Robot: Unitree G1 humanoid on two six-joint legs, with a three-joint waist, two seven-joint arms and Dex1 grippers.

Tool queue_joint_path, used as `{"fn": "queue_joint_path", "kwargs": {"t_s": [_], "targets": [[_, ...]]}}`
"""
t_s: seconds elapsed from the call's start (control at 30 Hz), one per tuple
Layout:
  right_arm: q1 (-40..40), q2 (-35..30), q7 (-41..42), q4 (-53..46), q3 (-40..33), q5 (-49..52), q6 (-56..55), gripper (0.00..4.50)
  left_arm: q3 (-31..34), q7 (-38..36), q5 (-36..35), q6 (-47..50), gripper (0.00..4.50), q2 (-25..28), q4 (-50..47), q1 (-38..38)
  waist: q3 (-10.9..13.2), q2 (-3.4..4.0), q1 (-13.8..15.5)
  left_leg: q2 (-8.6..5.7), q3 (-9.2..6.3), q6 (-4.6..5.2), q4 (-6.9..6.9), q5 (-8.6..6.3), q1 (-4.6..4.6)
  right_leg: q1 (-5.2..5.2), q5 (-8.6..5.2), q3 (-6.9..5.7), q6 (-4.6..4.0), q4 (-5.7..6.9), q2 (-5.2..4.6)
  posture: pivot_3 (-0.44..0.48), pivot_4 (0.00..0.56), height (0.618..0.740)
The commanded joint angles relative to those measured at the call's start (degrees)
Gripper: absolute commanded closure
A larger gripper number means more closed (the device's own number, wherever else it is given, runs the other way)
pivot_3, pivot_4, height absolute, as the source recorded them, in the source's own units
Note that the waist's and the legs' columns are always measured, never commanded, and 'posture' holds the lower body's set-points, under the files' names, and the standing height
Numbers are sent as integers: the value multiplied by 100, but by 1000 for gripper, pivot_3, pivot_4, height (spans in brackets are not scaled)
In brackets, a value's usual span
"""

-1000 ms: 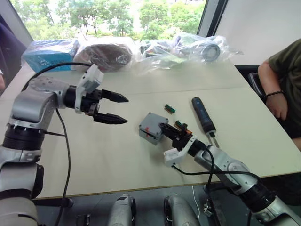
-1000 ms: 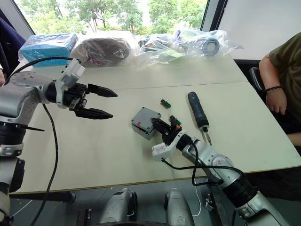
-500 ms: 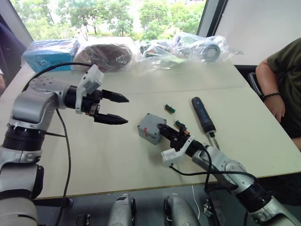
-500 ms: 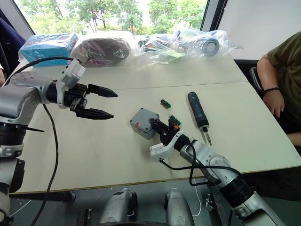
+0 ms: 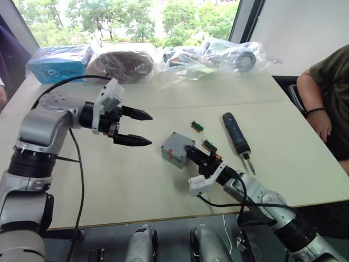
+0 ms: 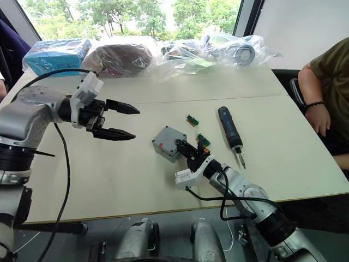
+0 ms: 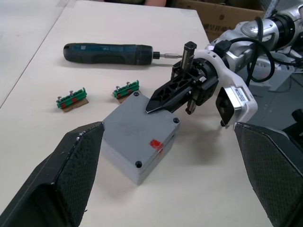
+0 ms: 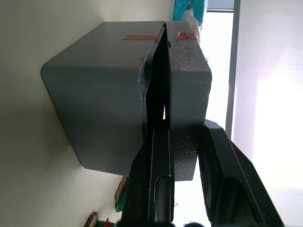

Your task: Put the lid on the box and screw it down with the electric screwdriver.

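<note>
Touching lidded box (image 5: 174,149), right gripper (image 7: 156,102), left gripper (image 5: 143,128) apart

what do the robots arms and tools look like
Both arms are silver-grey metal segments with dark joints, and a loose black cable runs along each. The left tool has two tapered, pointed black fingers behind a white block at the wrist. The right tool has the same black fingers with a white housing just behind them.
</note>
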Motion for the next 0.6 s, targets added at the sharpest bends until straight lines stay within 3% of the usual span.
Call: {"fn": "queue_joint_path", "kwargs": {"t_s": [0.03, 0.13, 0.43, 0.6], "targets": [[122, -27, 7, 145, 30, -143, -6, 4307, -119, 125, 219, -325, 17, -155, -70, 8, 0, 0, 4, 0, 0, 0, 0, 0, 0, 0, 0, 0, 0, 0, 0, 0, 150, 740], [156, -29, -27, 168, 48, -165, -10, 4307, -282, 293, 424, -598, 717, -464, 28, 12, -2, -2, 17, -2, -1, 0, 1, 0, 2, 5, 0, 0, 0, -1, -2, 0, 150, 740], [145, -54, -60, 250, 86, -198, -31, 4307, -680, 616, 1061, -1531, 4356, -1294, 841, 5, -6, -2, 13, -4, -1, 0, 4, 0, 5, 9, 1, -1, 2, 2, -3, 0, 150, 740], [189, -52, -10, 275, 98, -62, -125, 4307, -1019, 836, 1742, -2615, 4441, -1687, 1667, 69, -10, -4, 13, -7, -1, 0, 3, 0, 15, 18, 1, -1, 2, 1, -3, 0, 150, 740]]}}
